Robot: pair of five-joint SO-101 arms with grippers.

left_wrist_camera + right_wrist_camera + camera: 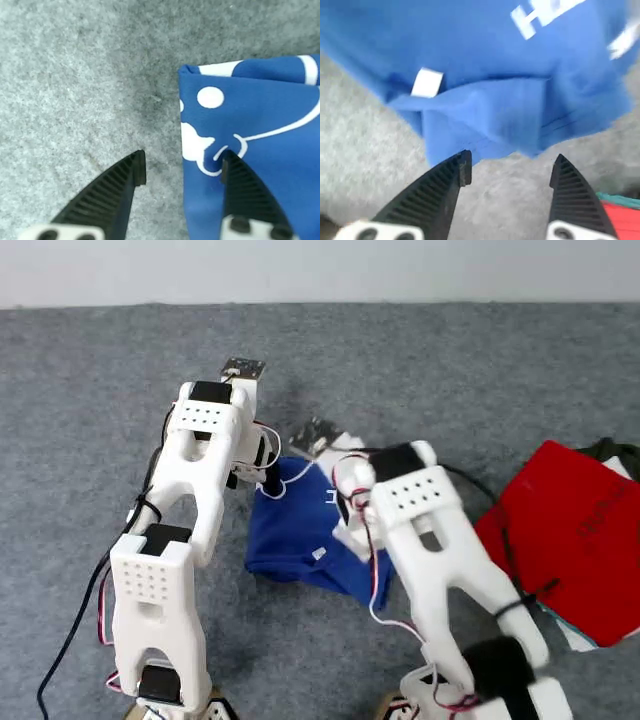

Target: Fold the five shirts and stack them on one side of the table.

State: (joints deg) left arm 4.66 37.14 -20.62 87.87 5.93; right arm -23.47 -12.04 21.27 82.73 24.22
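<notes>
High view: a rumpled blue cloth shirt (295, 535) with white print lies on the grey carpeted table (90, 370), a folded red shirt (575, 530) near it. Both the left gripper (183, 164) and the right gripper (512, 167) are released, grasping nothing.

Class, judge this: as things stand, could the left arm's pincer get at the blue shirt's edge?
Probably yes. The left pincer is open, straddling the edge of the blue shirt, one finger over cloth, the other over the grey table; nothing lies in between.

Loose shirt (296, 532) centre, shirt stack (578, 532) rightward
</notes>
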